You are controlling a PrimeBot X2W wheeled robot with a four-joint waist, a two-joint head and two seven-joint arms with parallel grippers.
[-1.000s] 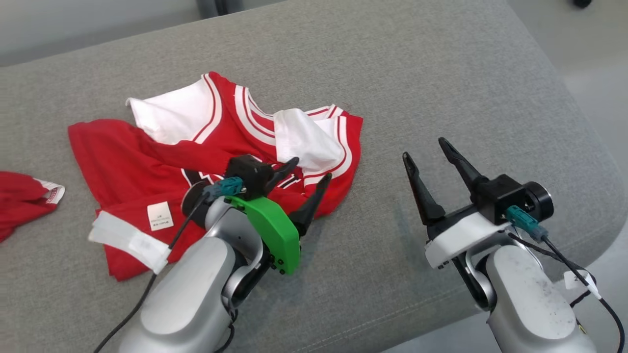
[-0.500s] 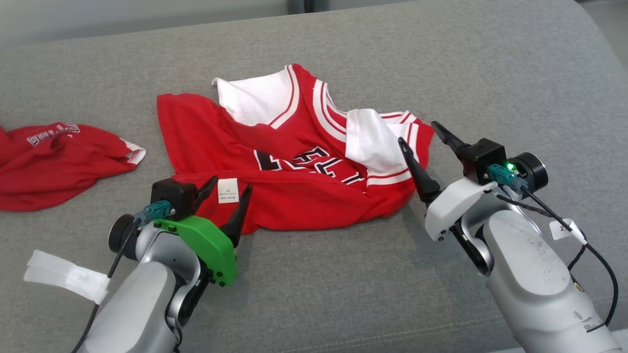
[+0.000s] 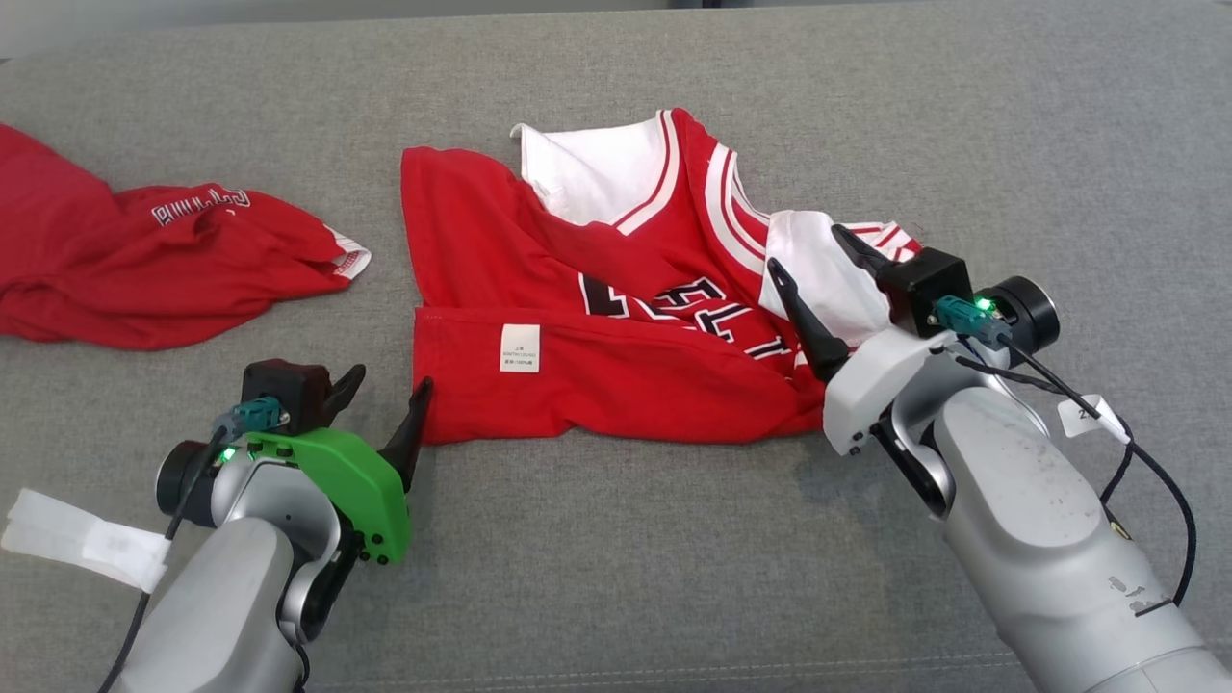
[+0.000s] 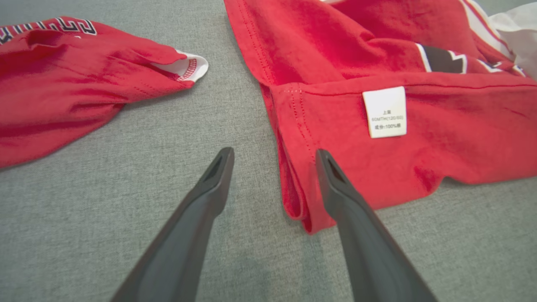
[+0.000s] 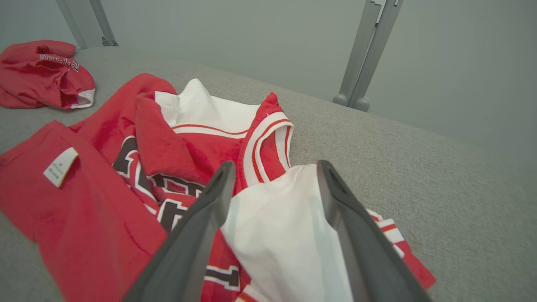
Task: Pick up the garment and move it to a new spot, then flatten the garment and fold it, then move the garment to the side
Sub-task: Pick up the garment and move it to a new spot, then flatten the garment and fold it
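1. You have the garment [image 3: 616, 327] lying mid-way across the grey cushion [image 3: 616, 577]. It is rumpled and doubled over itself, with the care label [image 3: 520, 346] facing up, so it is not flat.
2. Your left gripper [image 3: 391, 378] has its jaws spread wide and holds nothing. In the left wrist view the garment's lower-left hem corner sits between the fingers. I can't tell whether they touch it.
3. Your right gripper [image 3: 805, 248] also has its jaws wide and is empty. It is over the white panel [image 5: 277, 226] at the garment's right end.
4. A second red garment [image 3: 144, 260] lies close by to the left. Keep clear of it.
5. My read is that you're set up at opposite ends for a grab. I can't judge from this whether the relocation is done.
6. Flattening, folding and moving it to the side are all left to do.
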